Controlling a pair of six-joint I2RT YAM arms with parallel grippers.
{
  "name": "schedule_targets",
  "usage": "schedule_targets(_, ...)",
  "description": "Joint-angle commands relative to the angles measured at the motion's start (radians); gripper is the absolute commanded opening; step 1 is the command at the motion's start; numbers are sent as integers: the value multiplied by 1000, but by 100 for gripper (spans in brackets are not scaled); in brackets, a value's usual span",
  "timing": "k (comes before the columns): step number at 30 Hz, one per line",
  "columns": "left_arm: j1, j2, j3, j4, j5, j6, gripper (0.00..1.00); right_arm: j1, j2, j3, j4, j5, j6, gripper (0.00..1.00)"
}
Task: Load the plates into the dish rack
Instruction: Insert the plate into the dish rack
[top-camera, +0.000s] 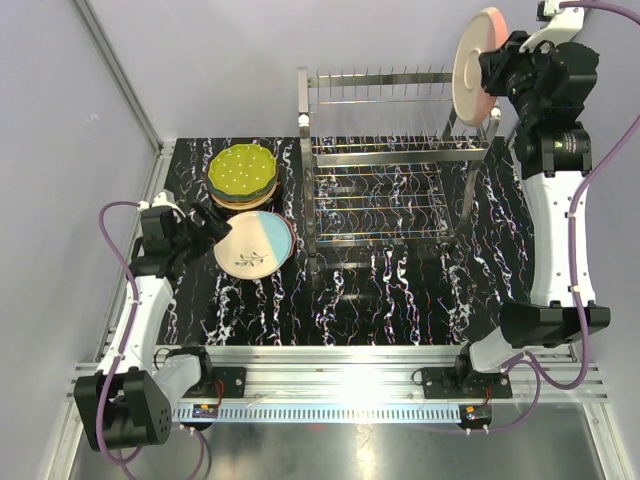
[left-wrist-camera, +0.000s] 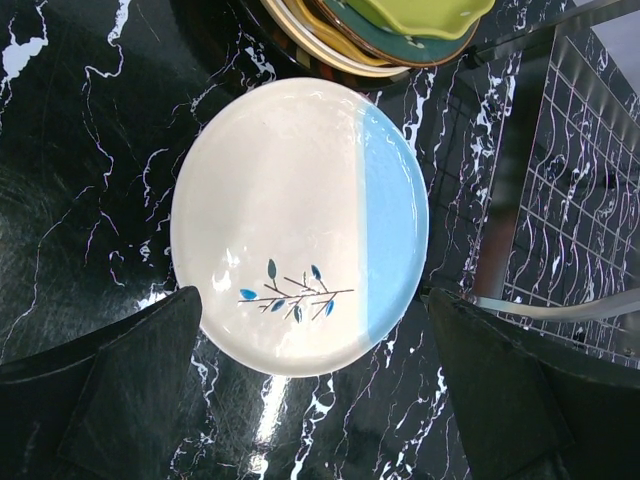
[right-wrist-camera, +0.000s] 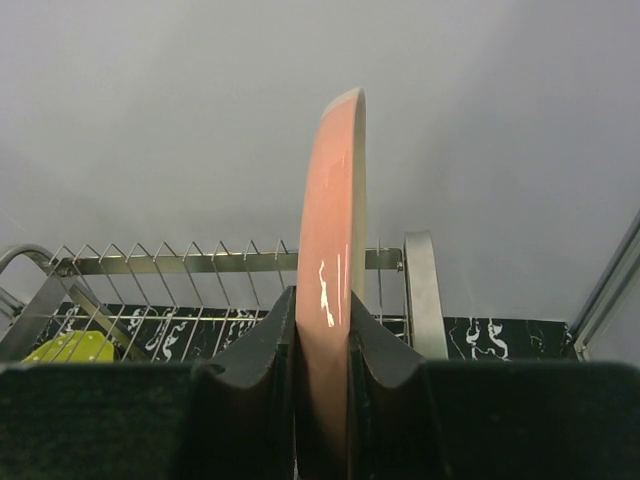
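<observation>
Pink plate (right-wrist-camera: 335, 220): glossy, round, upright and edge-on. Its lower rim is hidden between the fingers of the right gripper (right-wrist-camera: 322, 345), which clamp it. It hangs above the right end of the rack (top-camera: 385, 160), which is shiny metal wire, two tiers, thin tines.

White-and-blue plate (left-wrist-camera: 300, 220), leaf sprig, lies flat on another plate with a reddish rim. Left gripper (left-wrist-camera: 315, 360) over it, jaws wide apart, gripping nothing.

Stack (top-camera: 243, 172) behind: dotted green on top, lower plates show rims only.

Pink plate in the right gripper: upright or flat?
Upright, on edge. The right gripper clamps the pink plate by its rim, beside the dish rack's right end, not yet between tines.
</observation>
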Motion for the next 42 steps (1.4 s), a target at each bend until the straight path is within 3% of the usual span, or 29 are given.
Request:
schedule_targets(1, 3, 6, 5, 51, 45, -5, 99, 1, -52, 29, 243, -63, 48, 0)
schedule_targets(9, 3, 6, 2, 60, 63, -10, 99, 48, 2, 182, 213, -69, 169, 0)
schedule_targets(20, 3, -1, -1, 56, 60, -10, 99, 520, 106, 302, 162, 253, 14, 0)
schedule_targets(27, 3, -3, 1, 53, 55, -8, 99, 697, 199, 352, 195, 503, -75, 0)
schedule_targets(36, 3, -4, -4, 60, 71, -14, 99, 745, 307, 426, 248, 699, -147, 0)
schedule_targets(42, 2, -3, -6, 62, 75, -17, 99, 749, 382, 498, 260, 725, -155, 0)
